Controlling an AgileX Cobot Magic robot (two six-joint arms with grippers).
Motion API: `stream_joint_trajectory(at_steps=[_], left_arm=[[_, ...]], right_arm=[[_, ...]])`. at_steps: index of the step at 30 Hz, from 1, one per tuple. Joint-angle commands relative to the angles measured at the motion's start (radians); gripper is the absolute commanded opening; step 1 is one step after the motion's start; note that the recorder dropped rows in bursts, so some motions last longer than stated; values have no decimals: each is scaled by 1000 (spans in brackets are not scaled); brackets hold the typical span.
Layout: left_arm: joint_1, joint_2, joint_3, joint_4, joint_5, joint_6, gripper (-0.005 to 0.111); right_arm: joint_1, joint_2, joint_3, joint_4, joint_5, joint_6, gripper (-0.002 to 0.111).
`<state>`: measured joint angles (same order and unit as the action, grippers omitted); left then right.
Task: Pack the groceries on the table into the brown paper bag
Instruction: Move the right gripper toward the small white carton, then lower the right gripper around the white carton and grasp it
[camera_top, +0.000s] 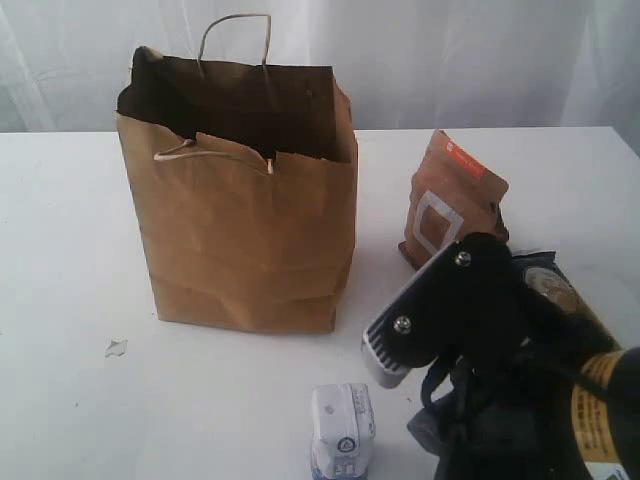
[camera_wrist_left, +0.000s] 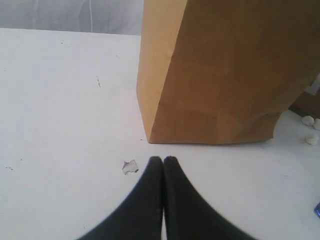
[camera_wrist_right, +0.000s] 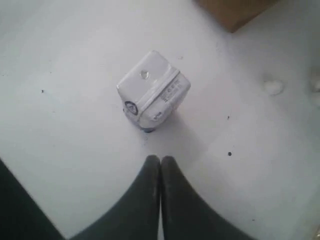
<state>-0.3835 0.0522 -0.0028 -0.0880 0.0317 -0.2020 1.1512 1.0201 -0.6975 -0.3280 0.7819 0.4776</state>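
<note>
Three views, so one at a time. Exterior: the bag (camera_top: 245, 230) stands upright on the table (camera_top: 60, 250), left of centre, mouth open, rim torn, one cord handle sticking up; it's too dark inside to see anything. The pouch (camera_top: 450, 200) stands just right of the bag, with a strip of table between them. The carton (camera_top: 342, 432) stands on the table at the near edge, well in front of the bag's right corner. The right arm (camera_top: 470, 330) bulks in at lower right, and something round peeks out behind it, no idea what. A little paper scrap (camera_top: 116, 348) lies off the bag's front left corner. Only the right arm's fingertips show from here. Left wrist: the left gripper (camera_wrist_left: 163, 160) is pinched fully together with nothing in it, well above the table. Its tips point at the bag's bottom corner, well short of it, and the scrap is on the table well beyond and below them. You also get a few white crumbs (camera_wrist_left: 307, 120) by the bag's far side, which the exterior misses. Right wrist: the right gripper (camera_wrist_right: 160, 159) is clamped on itself, empty. The carton stands just past the tips with bare table between. This one shows the carton's top and printed side, more crumbs, and a corner of the bag beyond.
</note>
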Motion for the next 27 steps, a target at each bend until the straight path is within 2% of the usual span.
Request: stream_joint_trajectory(at_steps=[1, 4, 6, 12, 14, 22, 27], left_arm=[[0, -5, 3, -7, -3, -2, 0], [0, -5, 3, -7, -3, -2, 0], [0, -5, 3, -7, -3, -2, 0], [0, -5, 3, -7, -3, -2, 0], [0, -5, 3, -7, -3, -2, 0], [0, -5, 3, -7, -3, -2, 0], [0, -5, 3, -7, -3, -2, 0]], right_arm=[[4, 1, -14, -58, -1, -100, 0], [2, 1, -30, -54, -3, -197, 2], [-15, 1, -43, -14, -3, -245, 9], [-80, 6, -70, 102, -5, -414, 54], [-107, 32, -94, 162, -5, -454, 63], [-233, 205, -177, 419, -29, -486, 64], [-248, 288, -207, 440, -45, -470, 68]])
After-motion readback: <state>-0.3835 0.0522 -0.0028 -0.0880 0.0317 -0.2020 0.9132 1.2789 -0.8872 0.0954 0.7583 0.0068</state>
